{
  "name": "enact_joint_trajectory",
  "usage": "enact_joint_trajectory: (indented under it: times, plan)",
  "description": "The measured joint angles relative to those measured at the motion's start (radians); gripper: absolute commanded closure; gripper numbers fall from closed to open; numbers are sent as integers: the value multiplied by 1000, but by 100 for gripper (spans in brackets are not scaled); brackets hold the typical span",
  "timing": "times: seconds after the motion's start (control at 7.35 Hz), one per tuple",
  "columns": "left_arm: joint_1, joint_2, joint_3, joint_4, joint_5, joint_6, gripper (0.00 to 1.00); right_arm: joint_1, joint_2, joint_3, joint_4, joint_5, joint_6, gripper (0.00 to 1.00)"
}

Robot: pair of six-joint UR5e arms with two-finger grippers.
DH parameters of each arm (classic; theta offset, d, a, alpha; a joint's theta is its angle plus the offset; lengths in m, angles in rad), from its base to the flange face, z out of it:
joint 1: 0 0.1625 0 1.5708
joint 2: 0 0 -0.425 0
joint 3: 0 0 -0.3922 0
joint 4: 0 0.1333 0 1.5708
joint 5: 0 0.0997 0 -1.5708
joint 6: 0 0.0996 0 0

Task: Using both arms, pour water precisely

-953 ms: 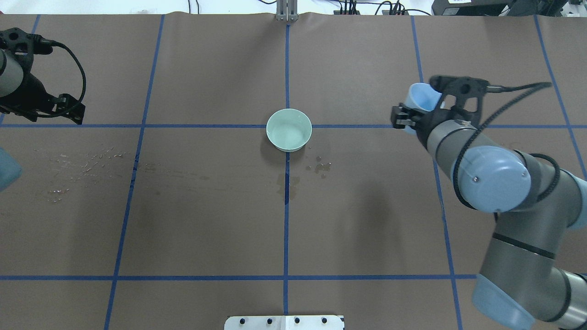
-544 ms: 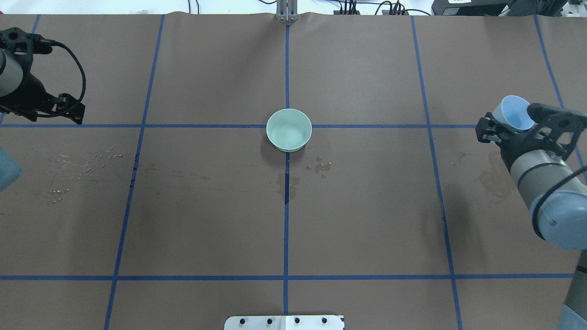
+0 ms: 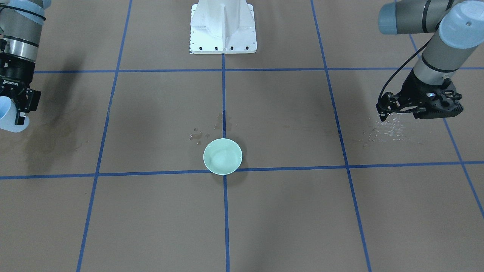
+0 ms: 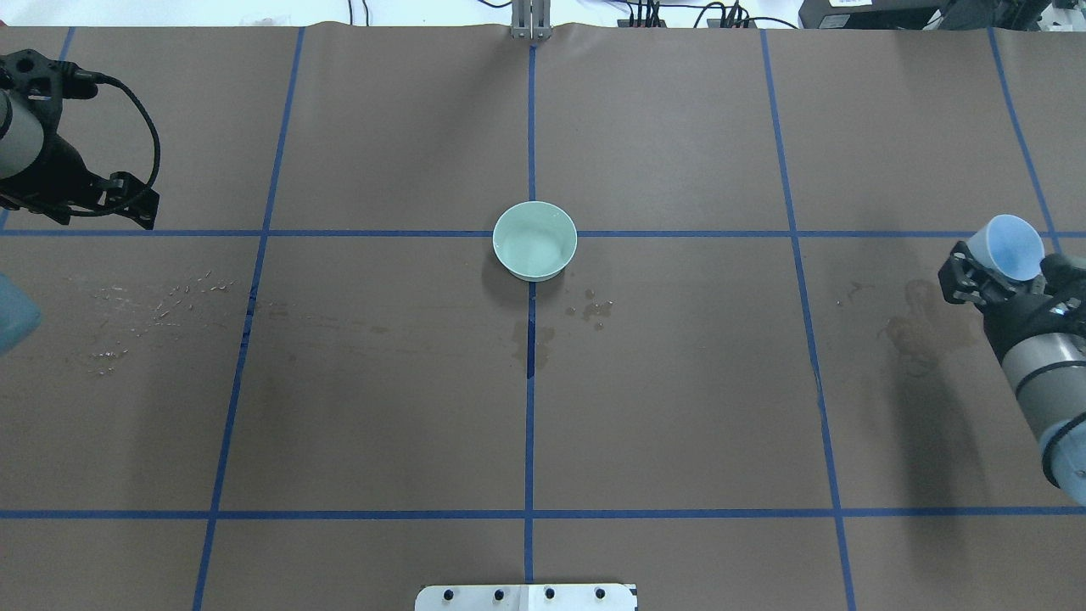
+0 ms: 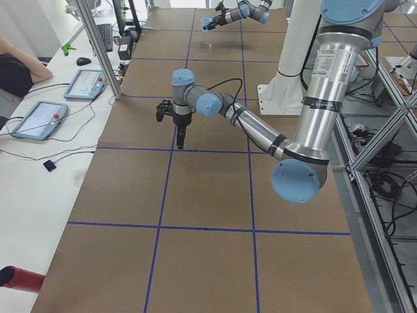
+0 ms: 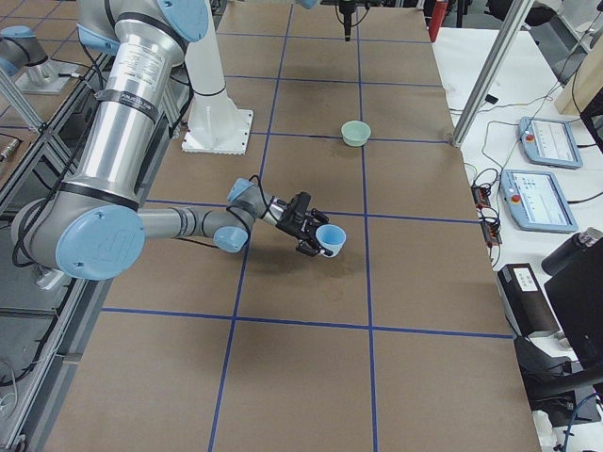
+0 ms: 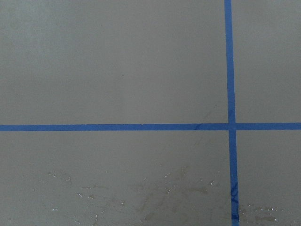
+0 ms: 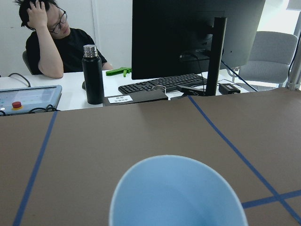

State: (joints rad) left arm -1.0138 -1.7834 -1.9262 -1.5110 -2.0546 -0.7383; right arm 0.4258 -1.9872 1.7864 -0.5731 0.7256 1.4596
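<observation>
Right claw [image 4: 984, 270] grasping blue cup [image 4: 1008, 244] at table [image 4: 679, 407] edge; left claw [image 4: 127, 199] empty, open or closed unclear.

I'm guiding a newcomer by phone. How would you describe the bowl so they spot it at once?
From the white base, follow the centre tape line across the brown table to its second crossing; the bowl stands there. It is pale green and on the table, unlike the pale blue cup that the right arm holds.

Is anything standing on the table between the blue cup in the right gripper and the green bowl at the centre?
Nothing visible does. Between the blue cup, held by the right gripper, and the green bowl lie only brown mat, flat blue tape lines and water spots near the bowl.
</observation>
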Motion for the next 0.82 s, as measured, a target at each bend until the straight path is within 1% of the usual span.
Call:
enact_joint_trajectory:
  times: [0.14, 0.27, 0.82]
  plan:
    - [1, 0, 0, 0, 0, -3, 0, -8, -13, -53, 57, -16, -6, 100]
    - [1, -1, -1, 0, 0, -4, 0, -20, -21, -80, 81, -24, -10, 100]
    - [1, -4, -2, 0, 0, -4, 0, -81, -38, -99, 93, -23, -9, 100]
